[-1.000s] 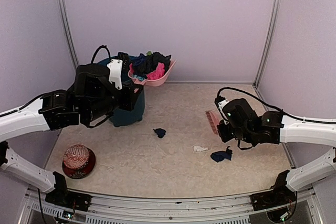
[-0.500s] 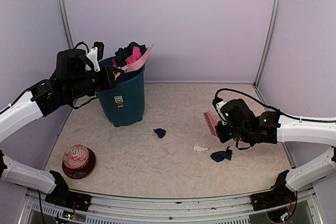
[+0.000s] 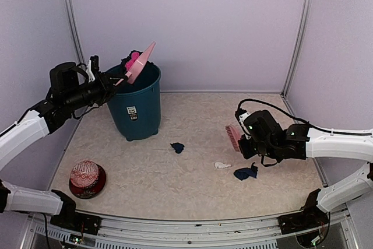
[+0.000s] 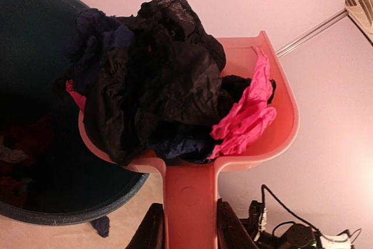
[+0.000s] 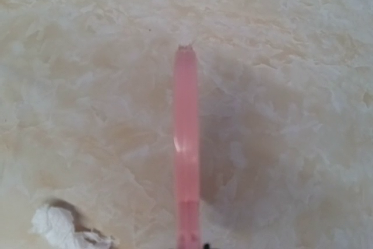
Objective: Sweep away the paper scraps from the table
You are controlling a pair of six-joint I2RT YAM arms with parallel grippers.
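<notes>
Currently, item 1: my left gripper (image 4: 187, 228) is clamped on the handle of the pink dustpan (image 4: 282, 115), which is tipped over the blue bin (image 3: 139, 109) just ahead of its fingers so the heaped paper scraps (image 4: 169, 80) can slide in. The bin's dark interior is hard to read. Item 2: my right gripper (image 3: 249, 143), clenched on the pink brush (image 3: 234, 136), waits near the table (image 3: 175, 190) with 1 white scrap (image 3: 221, 165) and 1 dark blue scrap (image 3: 246, 172) just beside it and a 3rd well off binward; its fingers are cut off in the wrist view.

A small white label (image 3: 133, 111) on the blue bin (image 3: 143, 98), print illegible.
</notes>
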